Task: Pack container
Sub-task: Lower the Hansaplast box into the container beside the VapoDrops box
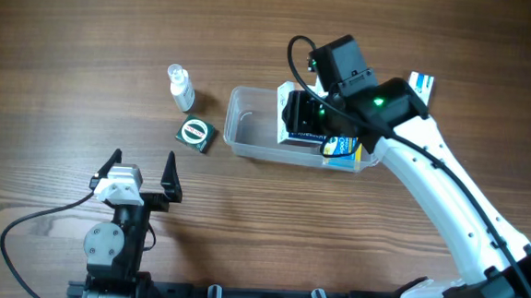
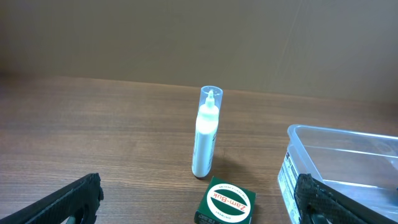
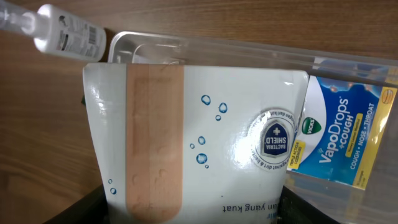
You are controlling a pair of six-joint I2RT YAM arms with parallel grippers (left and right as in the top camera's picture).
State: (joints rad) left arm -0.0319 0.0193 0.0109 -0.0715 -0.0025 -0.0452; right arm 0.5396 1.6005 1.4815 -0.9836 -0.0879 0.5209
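The clear plastic container stands mid-table; it also shows in the left wrist view and the right wrist view. My right gripper is over its right half, shut on a white bandage box with a plaster picture. A blue and yellow VapoDrops pack lies in the container's right end. A green Zam-Buk box and a small white spray bottle lie left of the container. My left gripper is open and empty, near the table's front, with the Zam-Buk box ahead of it.
A blue and white box lies behind the right arm at the back right. The spray bottle stands upright in the left wrist view and shows at the top left of the right wrist view.
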